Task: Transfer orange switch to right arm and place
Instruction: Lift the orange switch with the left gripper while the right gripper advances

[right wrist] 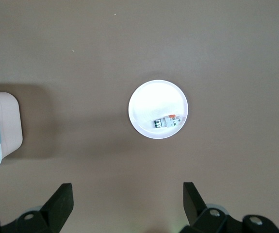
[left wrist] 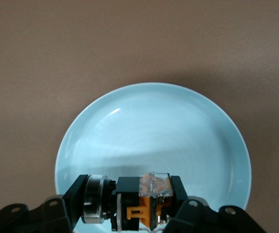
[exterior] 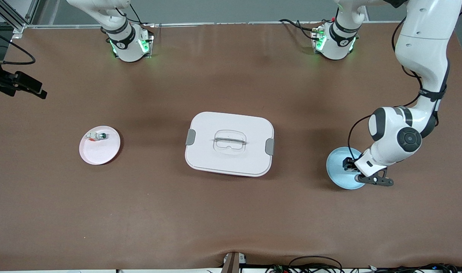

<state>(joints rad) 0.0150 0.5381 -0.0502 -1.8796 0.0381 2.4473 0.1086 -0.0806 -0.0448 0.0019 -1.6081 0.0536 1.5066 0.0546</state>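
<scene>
Left gripper (left wrist: 139,213) just above the blue plate (left wrist: 207,126), fingers clamped on the orange switch (left wrist: 146,201), its long axis spanning across them. Right gripper (right wrist: 127,199) wide open, high over the pink plate (right wrist: 149,99) at the right arm's end, waiting, well apart.

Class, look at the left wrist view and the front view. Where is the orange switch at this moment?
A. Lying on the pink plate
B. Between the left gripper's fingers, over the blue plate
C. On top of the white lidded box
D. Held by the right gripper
B: the left gripper is shut on the orange switch over the blue plate, while the right gripper hangs open and empty.
</scene>
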